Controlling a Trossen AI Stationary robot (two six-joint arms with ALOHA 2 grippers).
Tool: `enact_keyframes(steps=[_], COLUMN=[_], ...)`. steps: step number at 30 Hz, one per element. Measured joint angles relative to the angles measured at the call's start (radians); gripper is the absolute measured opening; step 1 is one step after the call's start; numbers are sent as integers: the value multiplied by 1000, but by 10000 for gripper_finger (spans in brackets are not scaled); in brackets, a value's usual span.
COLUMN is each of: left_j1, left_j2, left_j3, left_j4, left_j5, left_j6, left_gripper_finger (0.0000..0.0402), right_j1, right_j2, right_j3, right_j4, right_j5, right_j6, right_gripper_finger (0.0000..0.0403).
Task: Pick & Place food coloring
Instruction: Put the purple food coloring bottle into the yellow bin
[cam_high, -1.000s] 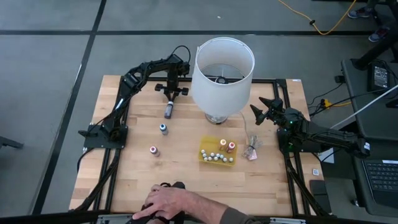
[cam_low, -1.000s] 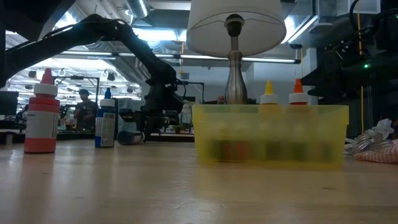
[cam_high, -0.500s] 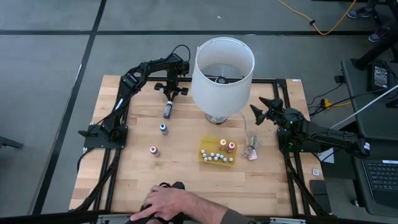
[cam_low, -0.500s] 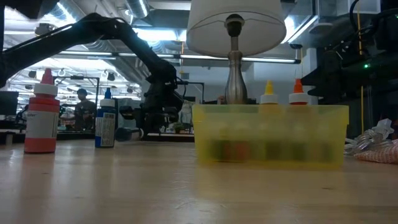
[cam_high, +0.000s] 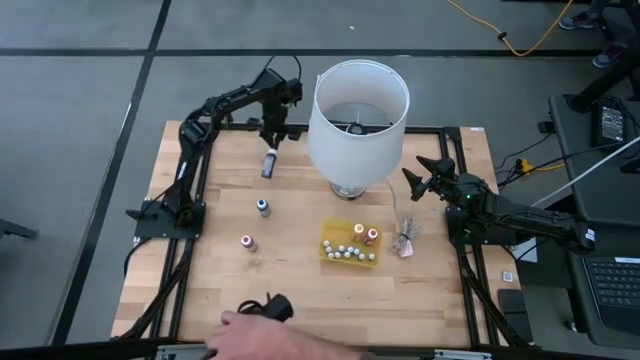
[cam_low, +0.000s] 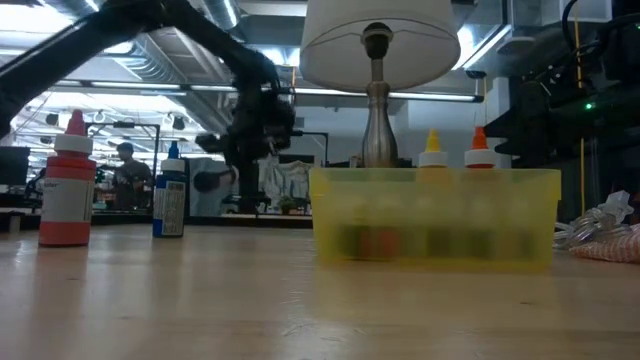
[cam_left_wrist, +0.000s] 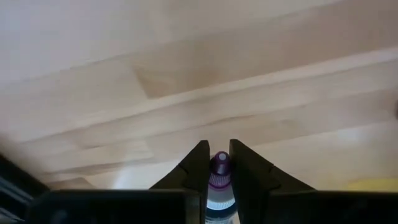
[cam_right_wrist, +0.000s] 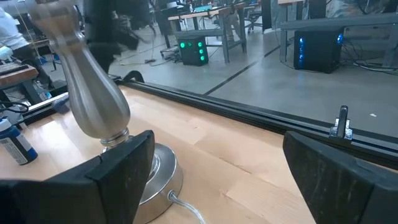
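Note:
A small bottle with a purple cap (cam_left_wrist: 219, 163) sits between the fingers of my left gripper (cam_left_wrist: 216, 163). In the high view this gripper (cam_high: 271, 148) hangs over the table's far left part with the bottle (cam_high: 268, 165) below it. A blue-topped bottle (cam_high: 262, 207) and a red-topped bottle (cam_high: 247, 242) stand upright on the wood. The yellow tray (cam_high: 328, 240) holds several tiny whitish bottles and one yellow-topped and one orange-red-topped bottle (cam_high: 365, 233). My right gripper (cam_high: 425, 180) waits open at the right, beside the lamp base. My left gripper pinches the bottle between its two fingers at the neck just below the purple cap (cam_left_wrist: 219, 175). The bottle sticks out across the fingers, base toward the near side. The fingers slant down from the far side. In the low view the bottle is off the table.
A tall lamp with a white shade (cam_high: 358, 110) stands mid-table, its metal base (cam_right_wrist: 99, 118) close to my right gripper. A crumpled clear wrapper (cam_high: 403, 243) lies right of the tray. A person's hand (cam_high: 255, 338) and a black object (cam_high: 277, 305) are at the near edge.
My left gripper has risen and moved toward the far edge, carrying the purple-capped bottle, which lay on the wood a second ago and now hangs clear of it. The person's hand at the near edge has drawn back, uncovering the black object.

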Motion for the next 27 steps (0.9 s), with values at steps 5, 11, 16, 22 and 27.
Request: enact_keyframes(steps=[5, 11, 16, 22, 27], left_j1=[-5, -16, -37, -72, -137], left_j2=[-115, -250, -363, -500, -601], left_j3=[0, 0, 0, 0, 0], left_j4=[2, 8, 9, 26, 32], left_j5=[-57, -80, -87, -99, -97], left_j6=[1, 11, 35, 50, 64], left_gripper_finger=[40, 42, 42, 40, 40], right_j1=[0, 0, 0, 0, 0], right_j2=[0, 0, 0, 0, 0], right_j3=[0, 0, 0, 0, 0], right_j4=[0, 0, 0, 0, 0], right_j5=[0, 0, 0, 0, 0], right_j6=[0, 0, 0, 0, 0], right_gripper_finger=[355, 355, 355, 355, 355])
